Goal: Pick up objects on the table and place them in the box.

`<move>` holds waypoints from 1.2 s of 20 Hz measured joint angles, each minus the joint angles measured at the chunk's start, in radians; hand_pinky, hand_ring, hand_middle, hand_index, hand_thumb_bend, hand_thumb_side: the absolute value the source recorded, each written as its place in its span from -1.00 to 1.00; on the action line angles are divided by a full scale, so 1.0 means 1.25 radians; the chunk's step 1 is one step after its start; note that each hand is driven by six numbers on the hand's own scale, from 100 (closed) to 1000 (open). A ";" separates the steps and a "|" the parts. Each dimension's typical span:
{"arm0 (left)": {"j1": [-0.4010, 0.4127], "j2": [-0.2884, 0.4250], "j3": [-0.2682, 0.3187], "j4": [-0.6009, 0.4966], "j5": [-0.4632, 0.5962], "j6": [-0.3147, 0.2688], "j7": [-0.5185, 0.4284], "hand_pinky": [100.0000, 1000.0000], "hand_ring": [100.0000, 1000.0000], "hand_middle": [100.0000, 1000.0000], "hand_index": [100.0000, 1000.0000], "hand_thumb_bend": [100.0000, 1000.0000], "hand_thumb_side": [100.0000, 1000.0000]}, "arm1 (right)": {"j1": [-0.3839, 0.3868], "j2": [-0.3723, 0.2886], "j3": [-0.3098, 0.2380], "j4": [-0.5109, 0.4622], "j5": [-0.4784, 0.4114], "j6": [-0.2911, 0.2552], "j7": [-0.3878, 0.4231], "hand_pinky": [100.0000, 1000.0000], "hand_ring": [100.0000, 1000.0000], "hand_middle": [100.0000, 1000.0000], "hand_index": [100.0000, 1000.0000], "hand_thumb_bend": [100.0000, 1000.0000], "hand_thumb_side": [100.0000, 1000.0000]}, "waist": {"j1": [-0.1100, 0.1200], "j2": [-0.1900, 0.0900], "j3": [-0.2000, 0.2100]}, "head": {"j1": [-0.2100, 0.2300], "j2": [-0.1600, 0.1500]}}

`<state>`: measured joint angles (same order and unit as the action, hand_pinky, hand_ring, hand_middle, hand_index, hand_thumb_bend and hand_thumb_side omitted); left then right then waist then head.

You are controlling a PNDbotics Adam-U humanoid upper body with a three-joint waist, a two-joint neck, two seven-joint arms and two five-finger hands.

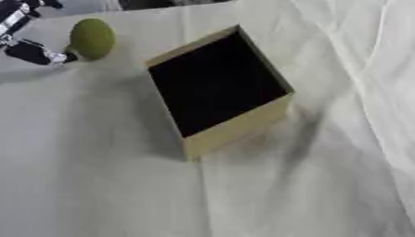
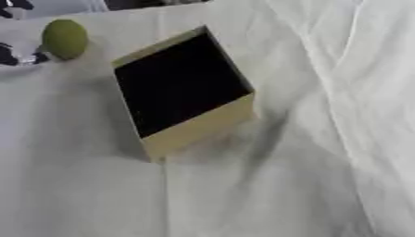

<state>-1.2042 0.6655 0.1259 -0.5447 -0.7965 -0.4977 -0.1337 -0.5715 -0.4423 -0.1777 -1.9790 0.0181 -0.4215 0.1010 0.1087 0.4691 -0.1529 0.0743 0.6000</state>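
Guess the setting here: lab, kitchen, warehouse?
Probably a lab or demo bench, not a kitchen: a table draped in a wrinkled white cloth, one open cardboard box, a green ball, and the robot's left hand beside it.

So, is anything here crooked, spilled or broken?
Nothing spilled or broken. The box sits turned at an angle on the wrinkled cloth. The green ball lies outside it, at the left hand.

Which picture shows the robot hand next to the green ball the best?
The left eye view. There the left robot hand shows more of itself, black and silver, right beside the green ball on its left. In the right eye view the picture's left edge cuts most of it off, leaving only bits.
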 measured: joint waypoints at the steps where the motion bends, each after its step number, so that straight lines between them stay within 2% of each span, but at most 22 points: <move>1: -0.001 0.000 0.000 0.000 0.006 0.002 -0.001 0.66 0.98 0.68 0.72 0.34 -0.64 | 0.000 0.000 0.000 0.000 0.000 -0.001 0.002 0.71 0.76 0.23 0.48 -1.00 -0.25 | 0.000 0.002 -0.001 | 0.002 0.000; 5: -0.002 0.000 0.005 -0.003 0.030 0.010 -0.008 0.65 1.00 0.69 0.72 0.35 -0.60 | 0.000 0.001 0.000 0.000 -0.001 -0.003 0.007 0.71 0.76 0.23 0.48 -1.00 -0.24 | -0.001 0.009 -0.003 | 0.014 0.000; 13: -0.010 -0.005 0.009 -0.010 0.085 0.024 -0.031 0.64 1.00 0.72 0.73 0.36 -0.53 | -0.008 0.007 0.000 0.000 -0.001 -0.003 0.012 0.71 0.77 0.23 0.48 -1.00 -0.23 | -0.002 0.024 -0.022 | 0.066 -0.007; 20: -0.010 -0.007 0.015 -0.010 0.101 0.056 -0.026 0.64 1.00 0.75 0.74 0.32 -0.52 | -0.015 0.013 0.000 0.000 -0.002 -0.003 0.015 0.72 0.78 0.23 0.48 -1.00 -0.21 | 0.006 0.034 -0.045 | 0.079 -0.024; 24: -0.010 -0.007 0.015 -0.009 0.104 0.063 -0.029 0.63 1.00 0.75 0.74 0.28 -0.57 | -0.017 0.014 0.000 0.000 -0.002 -0.001 0.017 0.72 0.78 0.22 0.48 -1.00 -0.20 | 0.007 0.037 -0.050 | 0.081 -0.025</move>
<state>-1.2167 0.6566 0.1447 -0.5564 -0.6667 -0.4190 -0.1701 -0.5930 -0.4250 -0.1774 -1.9790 0.0155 -0.4226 0.1223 0.1180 0.5151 -0.2156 0.1757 0.5694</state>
